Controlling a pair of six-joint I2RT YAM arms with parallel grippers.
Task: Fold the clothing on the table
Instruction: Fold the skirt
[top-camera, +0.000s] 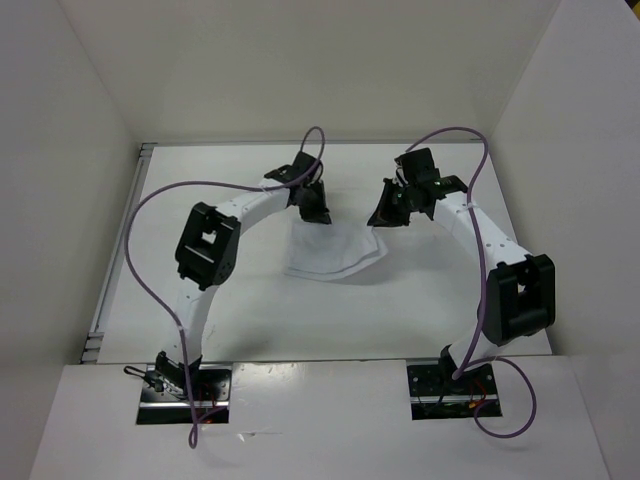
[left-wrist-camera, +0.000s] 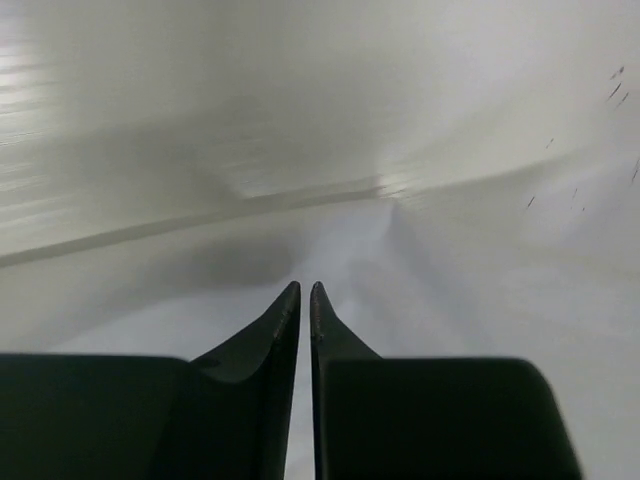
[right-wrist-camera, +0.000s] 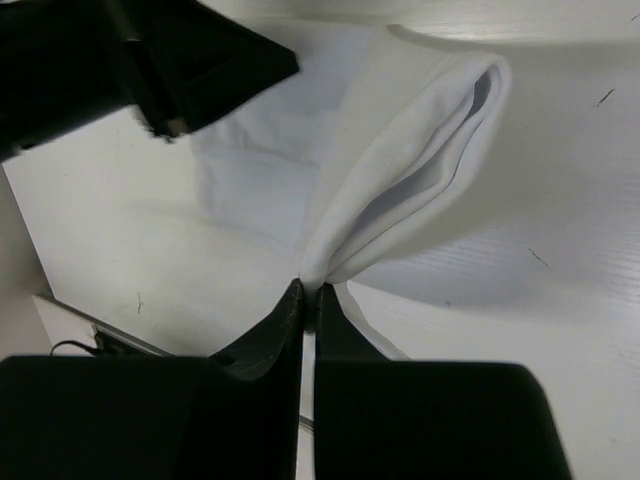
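Note:
The clothing (top-camera: 335, 250), a limp white piece, lies folded on the table (top-camera: 250, 310) between the two arms, its right side lifted. My right gripper (top-camera: 385, 215) is shut on its right edge. In the right wrist view the fabric (right-wrist-camera: 400, 150) rises in folds from the pinched fingertips of that gripper (right-wrist-camera: 308, 290). My left gripper (top-camera: 318, 212) hangs over the cloth's far edge. In its own blurred view its gripper (left-wrist-camera: 305, 287) shows only a sliver of a gap, with no fabric seen between the fingers. The left gripper (right-wrist-camera: 170, 70) also shows as a dark shape in the right wrist view.
White walls close in the table at the back and on both sides. A thin metal strip (top-camera: 120, 250) runs along the left edge. Purple cables (top-camera: 150, 200) loop off both arms. The arm bases (top-camera: 185, 385) sit at the near edge.

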